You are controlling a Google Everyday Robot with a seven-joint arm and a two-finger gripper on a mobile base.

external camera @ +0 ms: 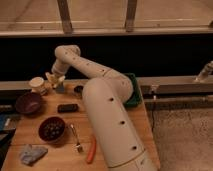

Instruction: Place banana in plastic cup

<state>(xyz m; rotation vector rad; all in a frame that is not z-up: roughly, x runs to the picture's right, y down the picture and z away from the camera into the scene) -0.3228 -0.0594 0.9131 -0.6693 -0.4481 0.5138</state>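
My gripper [55, 79] is at the far left of the table, just above the small blue-grey plastic cup [59, 89]. It is starting to open around the pale-yellow banana [56, 80], which shows between the fingers right over the cup's mouth. The cup stands next to the cream-white cup [37, 84], on its right. The arm partly hides the blue-grey cup's top.
A purple bowl [28, 103] is at the left. A black block [67, 107], a dark bowl of food [51, 129], a fork [76, 138], an orange-red stick [91, 150] and a blue cloth [32, 154] lie nearer. A green bin [134, 95] is behind the arm.
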